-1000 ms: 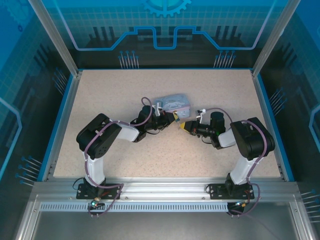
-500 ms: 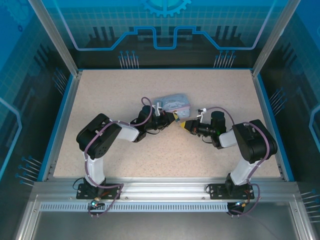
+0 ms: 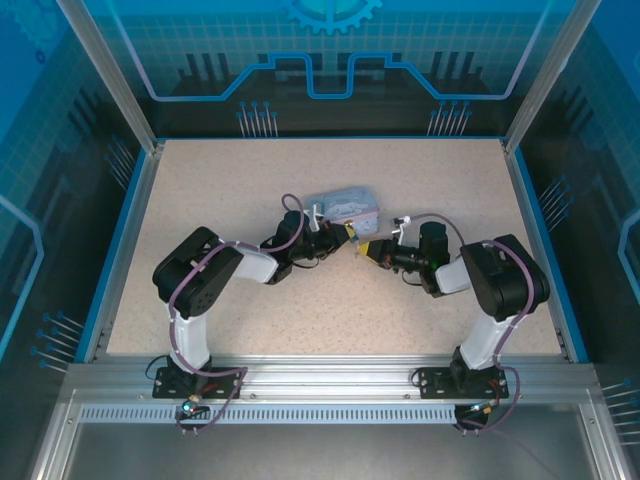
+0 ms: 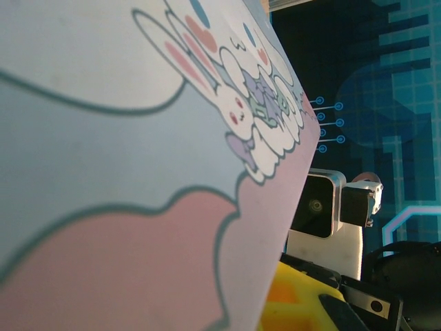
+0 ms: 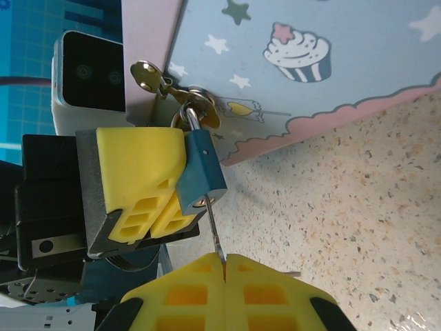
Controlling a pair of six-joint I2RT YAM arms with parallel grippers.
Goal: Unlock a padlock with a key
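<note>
Teal padlock (image 5: pixel 200 172), shackle through hasp of cartoon tin (image 5: pixel 331 103); key (image 5: pixel 214 231) tip at keyhole, pinched by closed right gripper (image 5: pixel 224 261); left gripper (image 3: pixel 346 238) finger against padlock, grip unclear.

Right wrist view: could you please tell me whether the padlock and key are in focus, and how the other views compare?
Right wrist view: the padlock and the key shaft are crisp, evenly lit, no glare. Left wrist view: the tin is so close its print looks soft. Top external view: sharp, but the padlock is too small to make out.
</note>
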